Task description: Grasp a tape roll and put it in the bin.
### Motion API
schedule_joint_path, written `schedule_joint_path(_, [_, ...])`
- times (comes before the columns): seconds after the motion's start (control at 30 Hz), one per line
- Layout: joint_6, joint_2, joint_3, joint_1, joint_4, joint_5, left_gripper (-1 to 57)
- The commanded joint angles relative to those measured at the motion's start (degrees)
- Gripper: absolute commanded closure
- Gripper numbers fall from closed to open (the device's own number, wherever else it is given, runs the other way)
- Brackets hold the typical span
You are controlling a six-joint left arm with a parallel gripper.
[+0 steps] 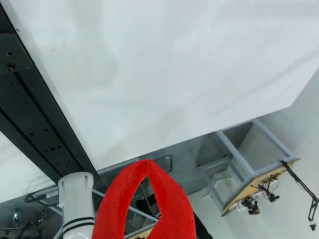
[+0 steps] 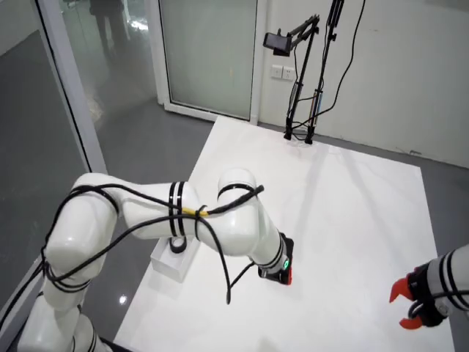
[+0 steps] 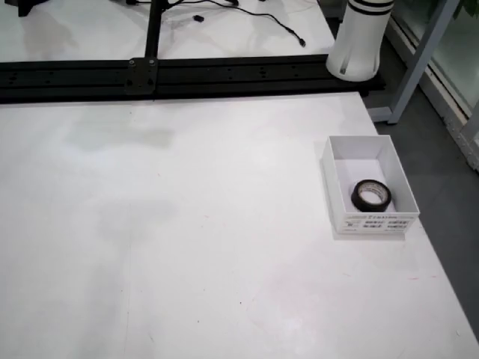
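Observation:
A black tape roll point(image 3: 370, 196) lies flat inside the white bin point(image 3: 335, 179) at the table's right side in the view from above; no gripper shows there. In the side view the tape roll point(image 2: 176, 246) sits in the bin point(image 2: 167, 265) under the white arm's forearm. The gripper point(image 2: 284, 274), with red fingers, hangs high over the white table to the right of the bin. In the view that rides on the gripper, the gripper point(image 1: 148, 161) has its red fingertips touching, with nothing held between them.
A black rail point(image 3: 187, 73) runs along the table's far edge, with an arm base point(image 3: 359, 37) at its right end. A second arm's red gripper point(image 2: 410, 304) stays at the table's right corner in the side view. A camera stand point(image 2: 304, 73) rises at the far edge.

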Motion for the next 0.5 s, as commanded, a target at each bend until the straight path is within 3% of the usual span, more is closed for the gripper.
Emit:
schedule_joint_path(0.03, [2.5, 0.4, 0.0, 7.3, -2.5, 1.8, 56.6])
schedule_joint_path(0.27, [2.5, -0.5, 1.1, 13.0, -0.1, 1.8, 56.6])
schedule_joint_path(0.5, [2.5, -3.2, 4.6, 16.1, 0.2, 1.8, 56.6])
